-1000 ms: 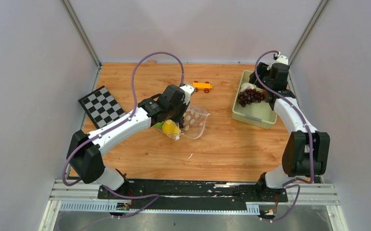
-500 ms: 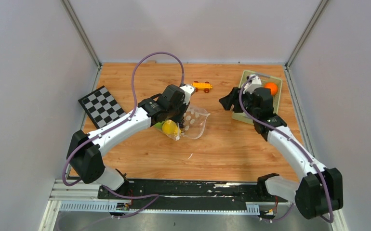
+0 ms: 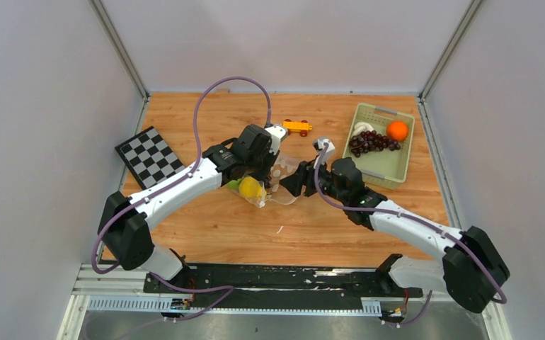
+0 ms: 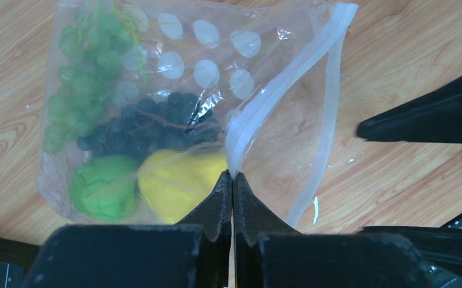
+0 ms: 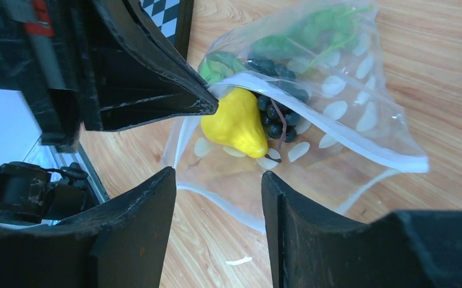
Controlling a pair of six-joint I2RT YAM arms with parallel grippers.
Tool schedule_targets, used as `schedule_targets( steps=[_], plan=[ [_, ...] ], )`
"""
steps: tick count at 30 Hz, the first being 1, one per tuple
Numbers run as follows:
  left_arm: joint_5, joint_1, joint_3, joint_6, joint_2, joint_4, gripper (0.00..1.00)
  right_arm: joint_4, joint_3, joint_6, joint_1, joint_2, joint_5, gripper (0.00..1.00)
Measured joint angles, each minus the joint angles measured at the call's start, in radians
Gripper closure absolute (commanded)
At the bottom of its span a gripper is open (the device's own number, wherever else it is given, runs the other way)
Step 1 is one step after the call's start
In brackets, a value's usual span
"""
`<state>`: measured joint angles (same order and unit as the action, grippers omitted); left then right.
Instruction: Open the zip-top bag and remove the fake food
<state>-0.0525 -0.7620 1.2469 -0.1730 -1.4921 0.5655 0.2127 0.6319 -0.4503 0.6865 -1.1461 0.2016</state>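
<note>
The clear, crinkly, white-dotted plastic zip-top bag (image 4: 216, 54) lay mid-table, its long axis seemingly across the table and its gaping mouth pointing right. The right gripper (image 5: 216, 180), jaws apart and empty, faced that mouth. The left gripper (image 4: 233, 180) pinched the white zip strip (image 4: 288, 84). Inside sat a yellow plastic pear (image 5: 236, 123), a dark grape bunch (image 4: 150, 126) and green pieces (image 4: 81, 90). Farther right, a pale green basket (image 3: 386, 170) held an orange ball (image 3: 397, 130).

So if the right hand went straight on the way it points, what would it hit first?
Most likely the open mouth of the zip-top bag, just ahead of the right hand, then the yellow fake fruit inside; depth is hard to judge.
</note>
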Motion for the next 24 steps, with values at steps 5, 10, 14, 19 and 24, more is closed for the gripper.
schedule_targets(
  steps=[5,10,14,19,24],
  plan=[
    [0.006,0.000,0.000,0.000,0.000,0.000,1.00,0.171,-0.005,-0.032,0.047,-0.176,-0.037,0.51],
    [0.015,0.003,0.000,0.000,0.000,0.000,1.00,0.282,-0.005,-0.056,0.077,-0.348,-0.106,0.52],
    [0.023,0.003,0.000,-0.001,0.000,0.000,1.00,0.357,-0.005,-0.072,0.085,-0.441,-0.153,0.52],
    [0.027,0.003,0.000,-0.001,0.000,0.000,1.00,0.430,0.000,-0.081,0.085,-0.529,-0.168,0.53],
    [0.030,0.004,0.000,-0.002,0.000,0.000,1.00,0.466,0.032,-0.085,0.085,-0.608,-0.176,0.59]
  ],
)
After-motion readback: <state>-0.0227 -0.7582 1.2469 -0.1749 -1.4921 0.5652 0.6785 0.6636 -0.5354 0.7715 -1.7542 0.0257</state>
